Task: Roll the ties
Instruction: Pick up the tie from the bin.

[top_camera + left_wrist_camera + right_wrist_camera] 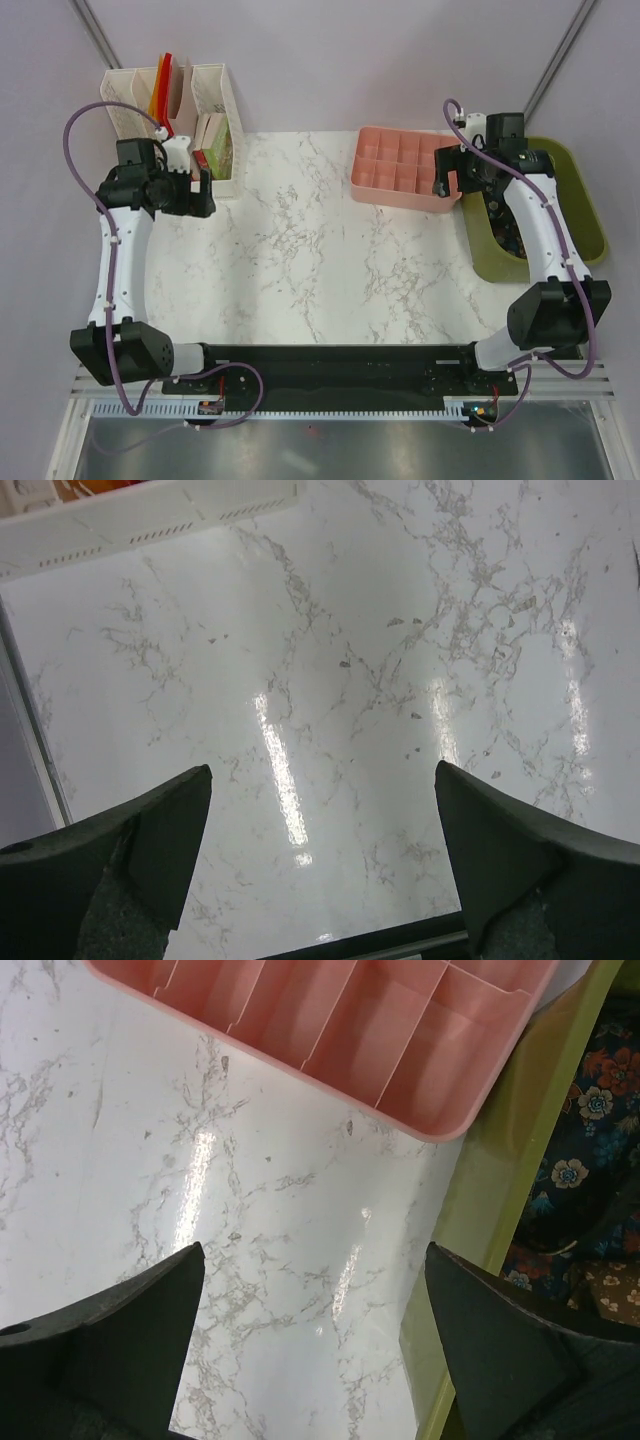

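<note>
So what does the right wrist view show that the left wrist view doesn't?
Only the right wrist view: the pink divided tray, the green bin right beside it, and the floral ties lying inside that bin.
Only the left wrist view: the lower edge of the white organizer at the top left.
Both: bare marble table below wide-open fingers. The left end effector and the right end effector hold nothing.

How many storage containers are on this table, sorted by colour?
White organizer: 1
Pink tray: 1
Green bin: 1
Total: 3
The ties in the green bin are too bunched to count.
</note>
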Robot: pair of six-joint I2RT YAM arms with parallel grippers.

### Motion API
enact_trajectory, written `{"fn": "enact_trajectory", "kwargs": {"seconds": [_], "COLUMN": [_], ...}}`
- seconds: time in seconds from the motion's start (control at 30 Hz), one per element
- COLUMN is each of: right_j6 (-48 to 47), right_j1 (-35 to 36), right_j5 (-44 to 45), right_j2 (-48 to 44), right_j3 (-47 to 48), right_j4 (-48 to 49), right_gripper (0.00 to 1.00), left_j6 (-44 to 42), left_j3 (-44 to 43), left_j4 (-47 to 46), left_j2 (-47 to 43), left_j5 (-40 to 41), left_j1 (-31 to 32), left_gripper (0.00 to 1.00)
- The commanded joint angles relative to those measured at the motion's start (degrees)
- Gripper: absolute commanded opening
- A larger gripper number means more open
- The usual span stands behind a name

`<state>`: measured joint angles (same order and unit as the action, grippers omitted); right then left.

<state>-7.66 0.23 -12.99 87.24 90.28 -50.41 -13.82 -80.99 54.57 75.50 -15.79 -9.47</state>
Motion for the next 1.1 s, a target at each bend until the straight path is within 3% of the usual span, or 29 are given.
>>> {"fn": "enact_trajectory", "kwargs": {"seconds": [0.0,0.13,0.33,0.43,0.7,1.07], "right_j6": [-5.33,-13.06,-24.14,-31.52,-43.56,-48.85], "right_j1": [0.91,0.04,-10.23,-13.22,-17.72,-17.98], "right_j5": [1.65,4.9,5.25,7.98,12.64,21.34], "right_j2": [0.91,3.45,13.29,17.25,28.85,41.68], "right_j3": [2.7,9.72,25.26,28.1,30.31,31.19], "right_j4": [-0.83,-2.23,-6.88,-6.63,-3.03,5.06], "right_gripper": [0.98,0.98,0.98,0.98,0.98,0.93], "left_j6": [-0.15,0.81,1.43,1.95,0.91,0.2], "left_j3": [-7.59,-13.92,-20.52,-21.84,-21.32,-17.27], "left_j4": [1.24,1.07,1.07,1.16,1.33,1.77], "left_j2": [1.48,3.33,6.4,7.37,9.04,8.7], "left_j5": [2.0,-2.83,-9.6,-11.19,-12.33,-12.42], "left_j1": [3.66,6.48,12.02,13.87,15.45,15.63], "left_gripper": [1.0,1.0,1.0,1.0,1.0,1.0]}}
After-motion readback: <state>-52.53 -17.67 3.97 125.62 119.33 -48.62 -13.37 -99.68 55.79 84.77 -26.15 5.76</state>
